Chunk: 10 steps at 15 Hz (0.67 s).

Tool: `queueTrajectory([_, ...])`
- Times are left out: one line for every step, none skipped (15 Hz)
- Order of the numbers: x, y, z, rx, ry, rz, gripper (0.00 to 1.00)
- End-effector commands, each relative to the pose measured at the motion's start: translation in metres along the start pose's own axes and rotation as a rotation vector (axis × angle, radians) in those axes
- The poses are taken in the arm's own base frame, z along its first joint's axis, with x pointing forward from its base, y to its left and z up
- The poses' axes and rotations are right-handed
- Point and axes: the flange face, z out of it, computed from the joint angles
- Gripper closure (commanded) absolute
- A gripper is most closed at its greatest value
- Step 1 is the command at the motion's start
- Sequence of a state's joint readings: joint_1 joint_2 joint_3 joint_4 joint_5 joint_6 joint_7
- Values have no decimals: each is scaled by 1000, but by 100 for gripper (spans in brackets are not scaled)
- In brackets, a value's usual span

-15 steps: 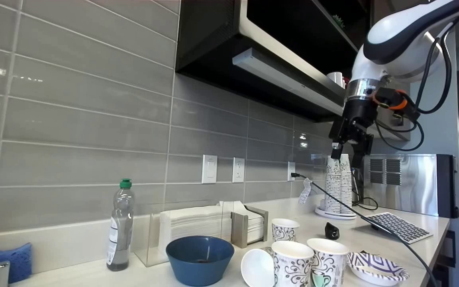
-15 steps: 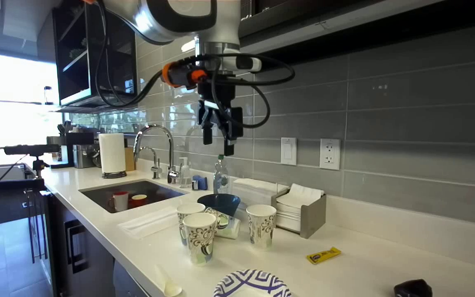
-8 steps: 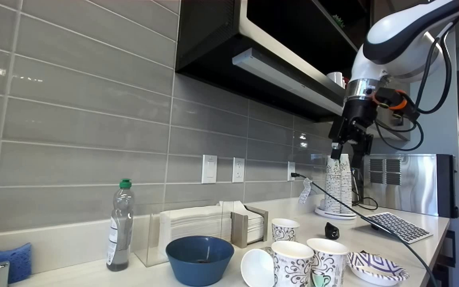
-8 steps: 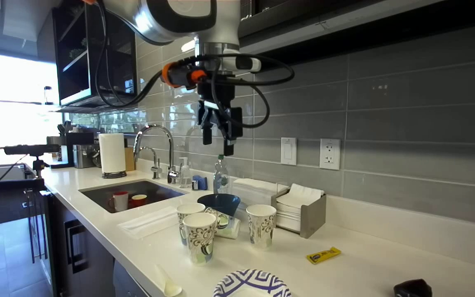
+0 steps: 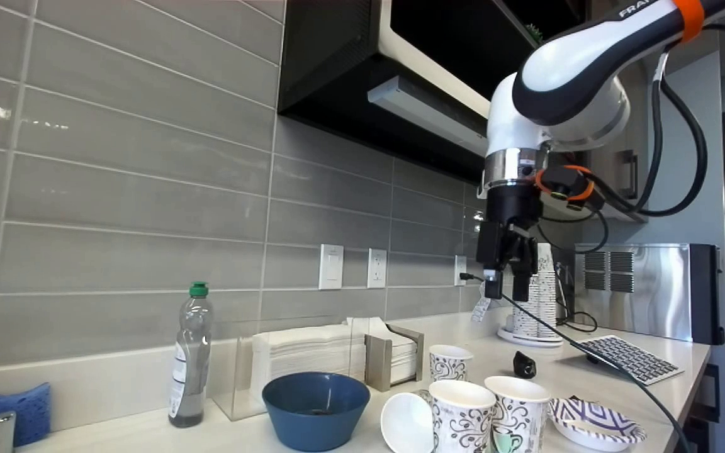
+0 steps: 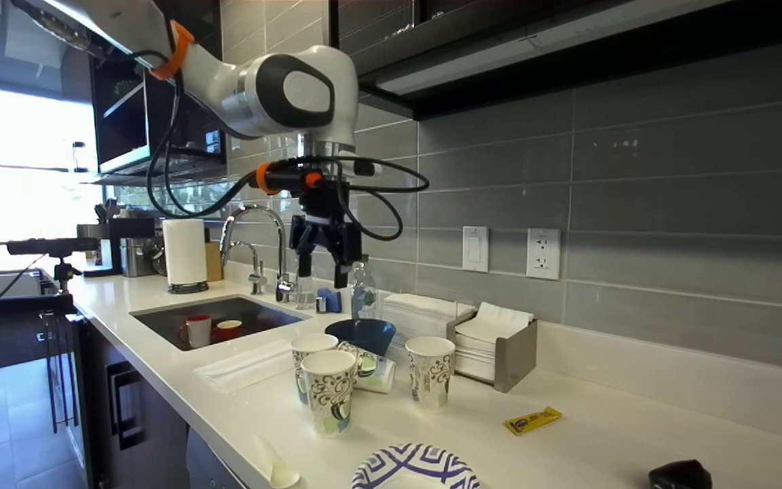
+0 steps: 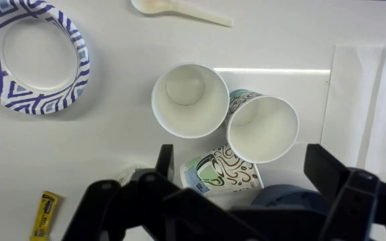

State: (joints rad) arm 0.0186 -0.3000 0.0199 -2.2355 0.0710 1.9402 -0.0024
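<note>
My gripper (image 7: 241, 155) is open and holds nothing. It hangs above the counter, pointing down, and shows in both exterior views (image 5: 507, 290) (image 6: 323, 272). Below it are patterned paper cups. Two stand upright close together (image 7: 190, 100) (image 7: 263, 129). A fallen cup (image 7: 219, 170) lies on its side between the fingers in the wrist view, well below them. Another upright cup (image 6: 430, 373) stands near the napkins and is mostly hidden behind a finger in the wrist view. A blue bowl (image 5: 315, 428) stands beside the fallen cup and is partly hidden by the gripper in the wrist view.
A patterned paper plate (image 7: 82, 60), a pale spoon (image 7: 186, 10) and a yellow packet (image 6: 532, 421) lie around the cups. A napkin holder (image 6: 516, 356) and soap bottle (image 5: 192, 365) stand by the wall. A sink (image 6: 248, 309) lies beyond. Cabinets hang overhead. A cable (image 5: 589, 349) crosses the counter.
The arm has moved down, and the gripper has shifted left in both exterior views, closer to the cups. The gripper has stayed open. The objects on the counter have not moved.
</note>
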Motion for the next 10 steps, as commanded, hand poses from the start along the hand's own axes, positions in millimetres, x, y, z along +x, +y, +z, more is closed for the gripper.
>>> queueTrajectory([34, -32, 25, -122, -9, -58, 0])
queueTrajectory([41, -39, 33, -157, -9, -72, 0])
queueTrajectory([50, -47, 43, -181, -10, -87, 0])
queueTrajectory([56, -54, 52, -219, -10, -93, 0])
queueTrajectory([62, -60, 60, -234, -5, -98, 0])
queueTrajectory([69, -64, 65, -229, -2, -100, 0])
queueTrajectory([50, -55, 58, -202, -13, -100, 0])
queueTrajectory([53, -59, 64, -202, -21, -104, 0])
queueTrajectory([54, -59, 67, -202, -27, -105, 0])
queueTrajectory([54, -57, 67, -202, -26, -102, 0])
